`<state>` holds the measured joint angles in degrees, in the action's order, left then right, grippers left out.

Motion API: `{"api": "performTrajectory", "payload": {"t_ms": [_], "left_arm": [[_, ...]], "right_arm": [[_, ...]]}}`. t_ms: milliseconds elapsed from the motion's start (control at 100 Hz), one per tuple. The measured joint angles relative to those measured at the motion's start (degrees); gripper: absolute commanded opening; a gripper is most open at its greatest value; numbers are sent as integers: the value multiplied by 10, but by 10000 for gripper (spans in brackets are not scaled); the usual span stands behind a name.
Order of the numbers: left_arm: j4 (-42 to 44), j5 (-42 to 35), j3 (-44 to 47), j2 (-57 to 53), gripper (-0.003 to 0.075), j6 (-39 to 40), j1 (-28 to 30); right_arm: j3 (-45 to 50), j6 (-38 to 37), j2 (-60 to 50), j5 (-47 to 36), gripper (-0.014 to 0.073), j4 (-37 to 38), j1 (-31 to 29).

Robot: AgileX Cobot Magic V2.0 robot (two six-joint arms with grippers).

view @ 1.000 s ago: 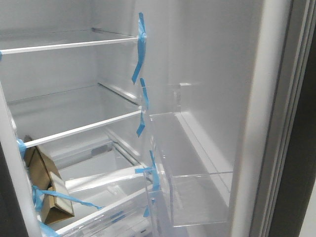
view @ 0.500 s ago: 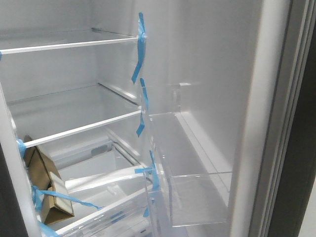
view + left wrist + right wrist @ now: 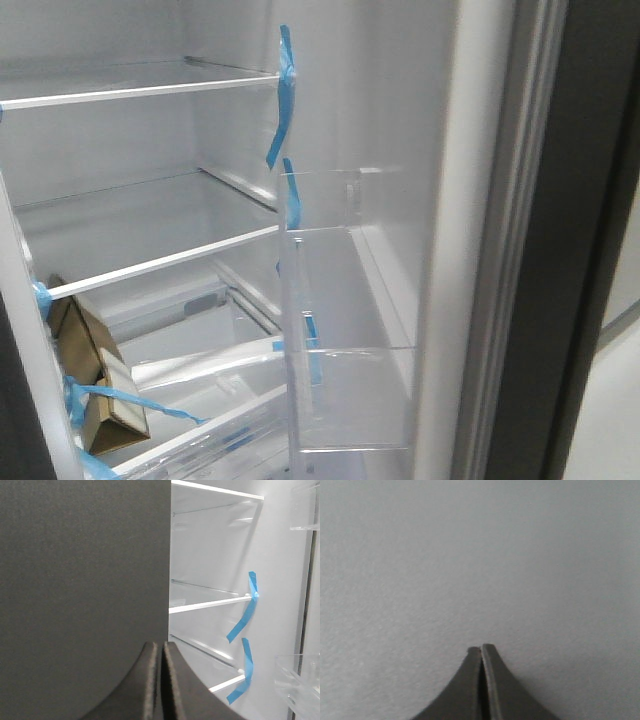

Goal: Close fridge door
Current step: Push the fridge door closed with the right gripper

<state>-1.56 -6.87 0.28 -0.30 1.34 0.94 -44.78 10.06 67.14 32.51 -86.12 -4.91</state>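
Note:
The fridge door [image 3: 400,120] stands partly open on the right of the front view. Its white lining carries clear plastic bins [image 3: 350,395], and its dark grey outer face [image 3: 580,250] shows at the far right. My right gripper [image 3: 481,649] is shut and empty, with its tips right at a flat matte grey surface [image 3: 480,555] that fills its wrist view. My left gripper [image 3: 161,647] is shut and empty, beside a dark grey panel [image 3: 80,580], with the fridge's inside beyond it. Neither gripper shows in the front view.
Inside the fridge are white-edged glass shelves [image 3: 150,265] with blue tape [image 3: 285,90], clear drawers [image 3: 210,370] low down, and a taped brown cardboard box [image 3: 100,385] at the lower left. A dark edge [image 3: 15,420] borders the left side.
The fridge door has swung left toward the fridge body. Its bins moved left and more of its dark outer face shows at the right.

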Motion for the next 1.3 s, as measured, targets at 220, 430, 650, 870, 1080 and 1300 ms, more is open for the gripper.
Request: {"api": "performTrajectory", "payload": {"t_ms": [220, 430, 650, 870, 1080, 1300], "left_arm": [[0, 0, 0, 0, -20, 0, 0], [0, 0, 0, 0, -20, 0, 0], [0, 0, 0, 0, -20, 0, 0], [0, 0, 0, 0, -20, 0, 0], [0, 0, 0, 0, -20, 0, 0], [0, 0, 0, 0, -20, 0, 0]], "right_arm": [[-42, 9, 30, 69, -73, 0, 0], [-92, 26, 73, 109, -73, 0, 17], [-121, 33, 89, 112, -73, 0, 49], [-125, 33, 110, 100, -73, -7, 88], [-125, 43, 152, 84, -73, -21, 123], [-125, 104, 178, 82, -73, -59, 130]]}}
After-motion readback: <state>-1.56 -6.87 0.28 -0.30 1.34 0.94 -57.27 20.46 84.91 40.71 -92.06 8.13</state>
